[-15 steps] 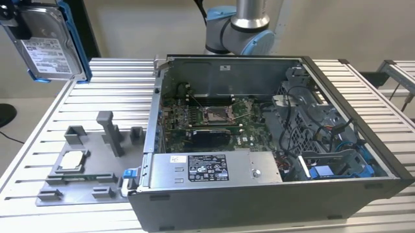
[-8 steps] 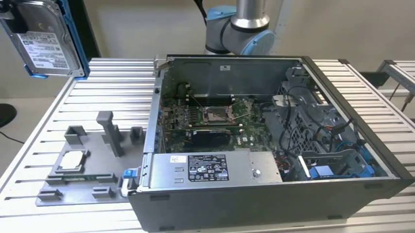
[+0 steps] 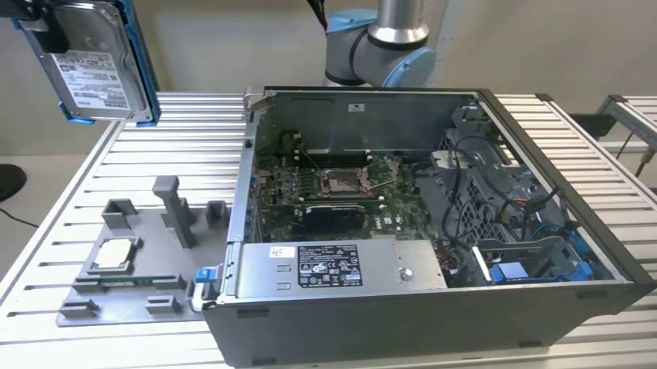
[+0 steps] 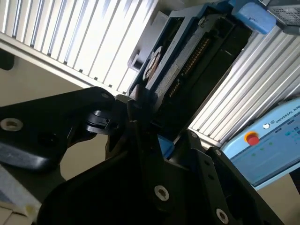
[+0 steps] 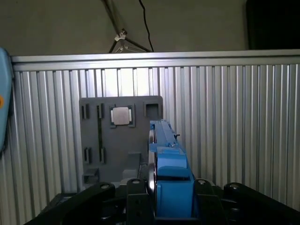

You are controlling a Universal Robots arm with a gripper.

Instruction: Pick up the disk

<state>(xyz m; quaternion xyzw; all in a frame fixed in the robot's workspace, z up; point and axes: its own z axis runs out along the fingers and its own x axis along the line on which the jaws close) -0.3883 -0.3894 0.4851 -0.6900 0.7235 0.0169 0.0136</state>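
- Nearest in the second wrist view: the gripper (image 4: 138, 111), its black fingers (image 4: 143, 140) closed firmly on one end of the disk (image 4: 187, 56). The circuit-board face and connector row are turned this way, with the blue bracket (image 4: 253, 16) at the far end and the slatted tabletop (image 4: 70, 37) beyond.
- First wrist view: the disk is seen edge-on with a finger against each broad face, so the pinch runs across its thin dimension. Below it, well apart, lie a grey fixture plate (image 5: 93, 136) and a small square chip (image 5: 121, 116).
- Exterior view: the disk hangs in the upper corner on the exterior view's left. Its label face shows, and it is near upright with a slight tilt, well clear of the tabletop and of the open computer case (image 3: 411, 231). The arm (image 3: 385, 42) rises behind the case.
- Handling, as judged: the disk is stiff, dense metal, probably weighty for its size. Its smooth faces may slip, and it is sensitive to knocks. A hold at one end leaves the free length acting as a lever, so a firm squeeze on the flat faces or bracket rails suits it. The connector side is best left untouched.
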